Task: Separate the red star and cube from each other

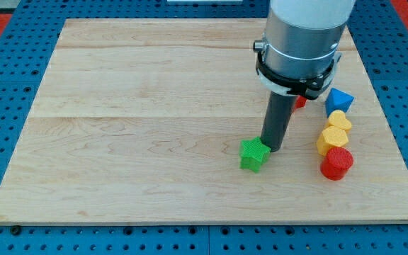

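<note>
**Tip at the green star; red pieces crowded on the view's right**

Nearest you, along the view's bottom, runs the front edge of the wooden board (119,205), lying on a blue pegboard (6,106) that frames it on all sides.

Moving up from there, you meet the green star (253,154), slightly right of centre. My tip (273,147) sits at its upper right corner, touching it or just short of touching; you cannot tell which from this angle. The tool is a bare rod, so it grips nothing and only rests against things.

To the view's right of the star, well apart from it, a red block (337,163) stands lowest in a short column. It looks like a faceted cylinder rather than a clear cube, so treat its shape as uncertain. Just above it, touching or nearly so, are two yellow blocks: one (329,139) with a six-sided outline, and one (339,121) above that reads as heart-like. Further up, a blue block (339,100), angular in form, tops the column.

Between the rod and the blue block, you see only a sliver of another red piece (299,101). The grey housing of the arm (299,42) and its black collar cover nearly all of it, so its shape cannot be made out.

The housing itself is cut off at the view's top, and it hides the board's far right stretch behind it.
</note>
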Available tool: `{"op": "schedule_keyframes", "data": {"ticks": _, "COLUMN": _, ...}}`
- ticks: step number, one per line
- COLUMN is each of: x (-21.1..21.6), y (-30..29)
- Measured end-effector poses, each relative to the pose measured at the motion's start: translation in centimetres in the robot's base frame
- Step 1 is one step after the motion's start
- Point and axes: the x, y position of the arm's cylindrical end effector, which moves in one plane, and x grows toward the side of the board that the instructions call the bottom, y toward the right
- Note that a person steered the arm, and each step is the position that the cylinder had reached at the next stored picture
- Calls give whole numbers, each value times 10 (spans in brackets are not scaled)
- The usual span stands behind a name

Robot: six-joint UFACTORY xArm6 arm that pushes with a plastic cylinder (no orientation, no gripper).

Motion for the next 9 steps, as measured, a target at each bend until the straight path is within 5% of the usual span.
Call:
{"op": "schedule_keyframes", "data": {"ticks": 3, "x": -74, "y": -49}}
{"op": "schedule_keyframes", "data": {"ticks": 5, "x": -190, "y": -26}}
{"op": "schedule_keyframes", "data": {"ticks": 6, "x": -195, "y": 79}}
{"op": "schedule_keyframes", "data": {"ticks": 7, "x": -178, "y": 99}}
{"op": "schedule_keyframes", "data": {"ticks": 9, "x": -120, "y": 54}}
